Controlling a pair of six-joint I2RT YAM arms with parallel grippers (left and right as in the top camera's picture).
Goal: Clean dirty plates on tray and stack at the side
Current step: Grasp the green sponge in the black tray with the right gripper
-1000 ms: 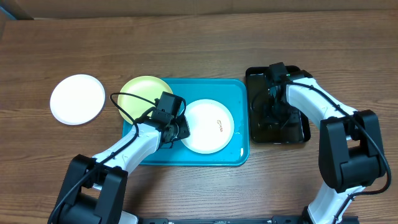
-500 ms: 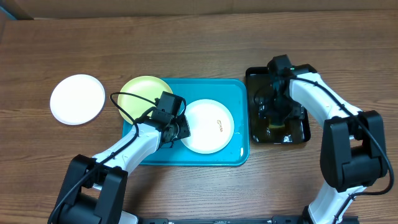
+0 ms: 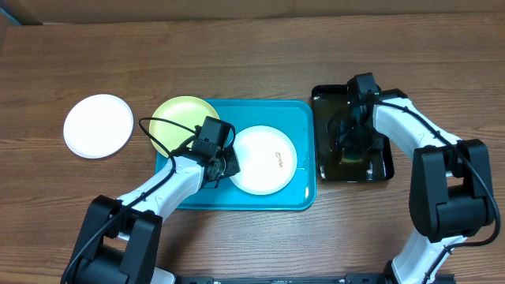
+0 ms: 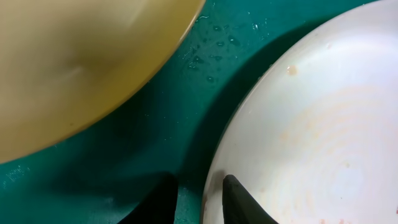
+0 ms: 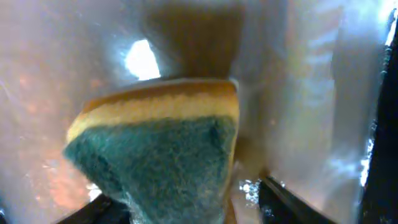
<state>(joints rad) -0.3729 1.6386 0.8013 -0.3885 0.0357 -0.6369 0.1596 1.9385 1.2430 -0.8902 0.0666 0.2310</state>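
Overhead: the right gripper has moved slightly toward the far end of the black tray. The left gripper has stayed at the smeared plate on the tray, mid-counter. A green plate overlaps the tray's far-left corner. A lone plate lies near the left edge.

Left wrist: the gripper straddles the smeared plate's rim. I cannot tell whether it pinches.

Right wrist: the gripper is closing on a sponge.

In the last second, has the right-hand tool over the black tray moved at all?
Yes. Seen from overhead, the right tool has shifted slightly toward the far end of the black tray, which itself has stayed put.
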